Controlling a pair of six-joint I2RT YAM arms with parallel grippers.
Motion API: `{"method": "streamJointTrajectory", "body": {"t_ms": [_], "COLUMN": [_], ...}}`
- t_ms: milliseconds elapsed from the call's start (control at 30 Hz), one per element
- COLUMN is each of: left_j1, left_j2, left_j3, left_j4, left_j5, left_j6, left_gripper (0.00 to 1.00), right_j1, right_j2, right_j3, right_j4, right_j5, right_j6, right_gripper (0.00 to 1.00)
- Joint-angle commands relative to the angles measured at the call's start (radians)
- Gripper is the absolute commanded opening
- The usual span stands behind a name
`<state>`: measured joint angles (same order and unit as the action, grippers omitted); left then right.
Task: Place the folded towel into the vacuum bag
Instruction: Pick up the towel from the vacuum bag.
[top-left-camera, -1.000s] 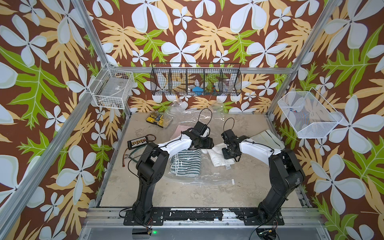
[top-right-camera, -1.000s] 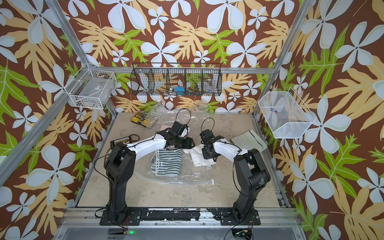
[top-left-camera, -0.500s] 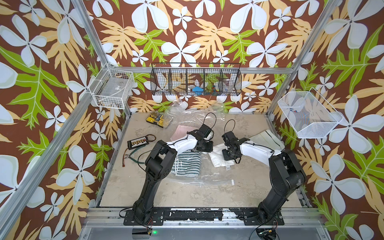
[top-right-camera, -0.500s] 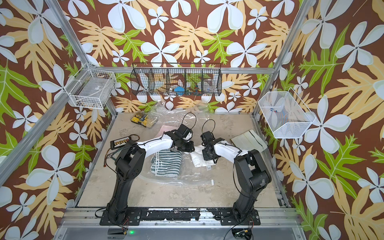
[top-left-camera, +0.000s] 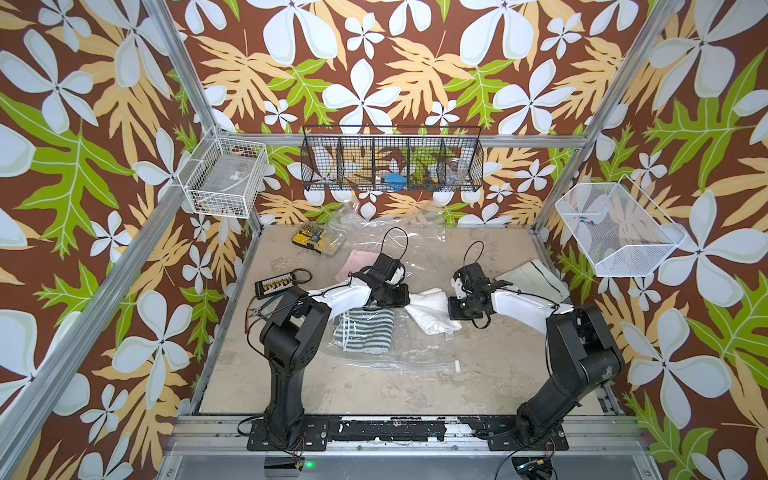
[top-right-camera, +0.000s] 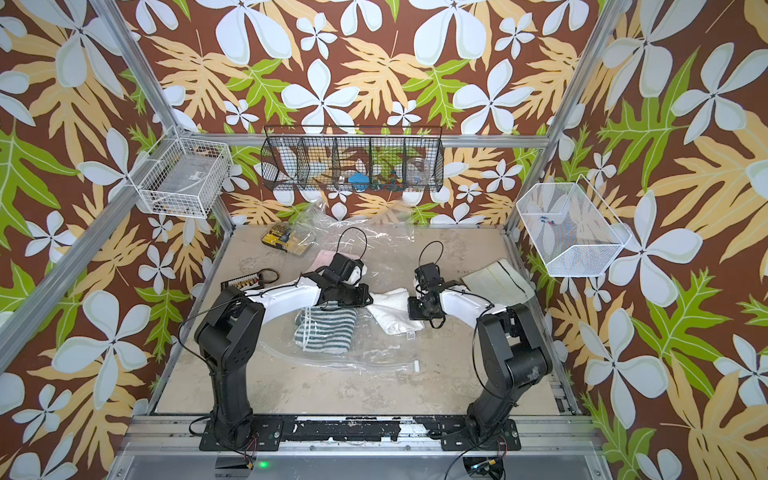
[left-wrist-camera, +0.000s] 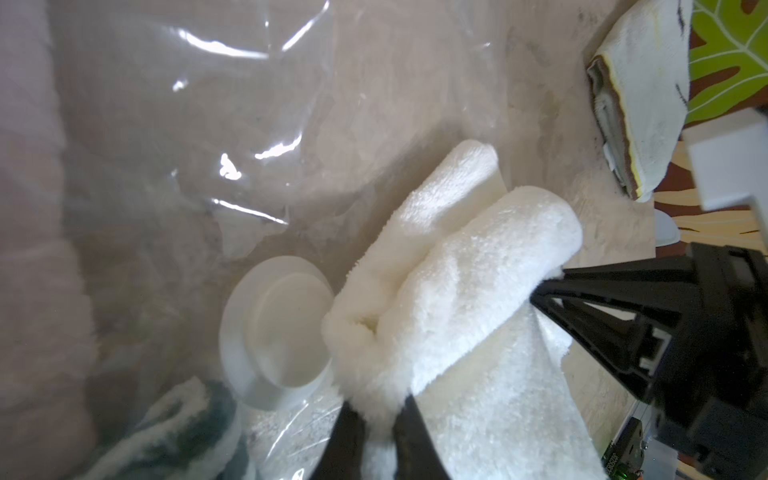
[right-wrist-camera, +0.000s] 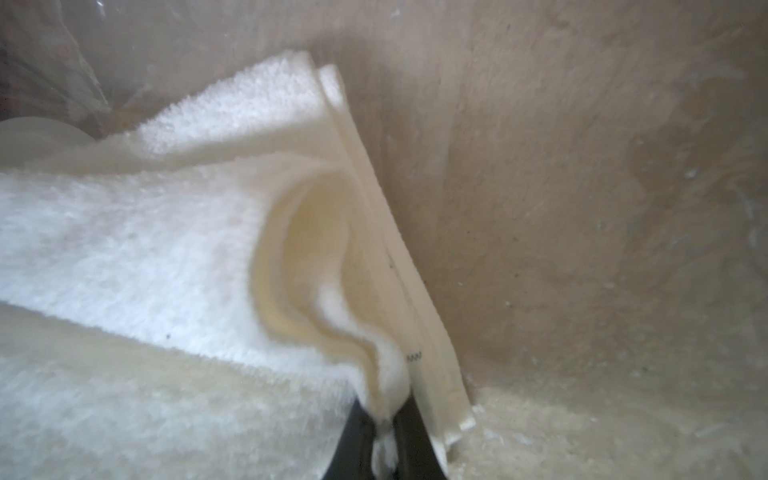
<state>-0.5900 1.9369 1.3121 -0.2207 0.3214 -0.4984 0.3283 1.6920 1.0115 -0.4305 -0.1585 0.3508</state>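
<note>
- On the tabletop (top-left-camera: 478, 386), between the arms: white folded towel (top-left-camera: 432, 309), lying at the edge of the vacuum bag (top-left-camera: 415, 353); hard to tell whether over or under the film.
- Left jaws clamped on one end, right jaws pinching the opposite hem; cut off in the wrist views, only its ends hidden beneath the grippers in both top views.
- Covers part of the valve cap (left-wrist-camera: 278, 332); striped towel (top-left-camera: 365, 332) dim through the film.

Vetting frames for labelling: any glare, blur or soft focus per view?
Left wrist: hard glare streaks on the vacuum bag, white towel sharp, left tool soft. Right wrist: whole view soft, white towel's fold by the right tool smeared. Both top views: even light, sharp, faint sheen on the vacuum bag.
</note>
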Motion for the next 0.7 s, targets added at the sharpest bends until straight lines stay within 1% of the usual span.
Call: {"method": "streamJointTrajectory", "body": {"t_ms": [0,67,167,200,233,267,367,433,533,667], "left_j1": [0.006,0.006,-0.014,-0.036,-0.055,-0.086,-0.144,-0.161,-0.168,-0.168], "left_j2": [-0.038,-0.073,-0.141,-0.157,-0.166,-0.173,-0.173,-0.151,-0.106,-0.078], "left_j3": [0.024,0.039,0.03,0.023,0.016,-0.003,-0.1,-0.141,-0.156,-0.221], "left_j4": [-0.043,-0.107,-0.15,-0.147,-0.133,-0.091,0.12,0.212,0.255,0.233], "left_j5": [-0.043,-0.115,-0.191,-0.188,-0.168,-0.121,0.065,0.115,0.122,0.079], "left_j6": [0.007,0.016,-0.003,-0.014,-0.025,-0.043,-0.151,-0.207,-0.222,-0.18], "left_gripper": [0.32,0.38,0.4,0.4,0.4,0.4,0.36,0.3,0.23,0.17], "right_j1": [0.004,0.004,0.002,0.002,0.002,0.003,0.002,0.001,-0.001,-0.01], "right_j2": [-0.023,-0.052,-0.098,-0.106,-0.107,-0.098,-0.052,-0.028,0.007,0.048], "right_j3": [0.021,0.033,0.048,0.05,0.05,0.052,0.049,0.044,0.045,0.041], "right_j4": [-0.063,-0.088,-0.126,-0.133,-0.134,-0.138,-0.128,-0.109,-0.082,-0.057], "right_j5": [-0.021,-0.009,0.027,0.021,0.002,-0.017,-0.039,-0.034,-0.05,-0.047], "right_j6": [-0.007,-0.01,-0.026,-0.037,-0.046,-0.053,-0.053,-0.047,-0.034,-0.027], "right_gripper": [0.25,0.41,0.63,0.72,0.76,0.8,0.83,0.84,0.83,0.79]}}
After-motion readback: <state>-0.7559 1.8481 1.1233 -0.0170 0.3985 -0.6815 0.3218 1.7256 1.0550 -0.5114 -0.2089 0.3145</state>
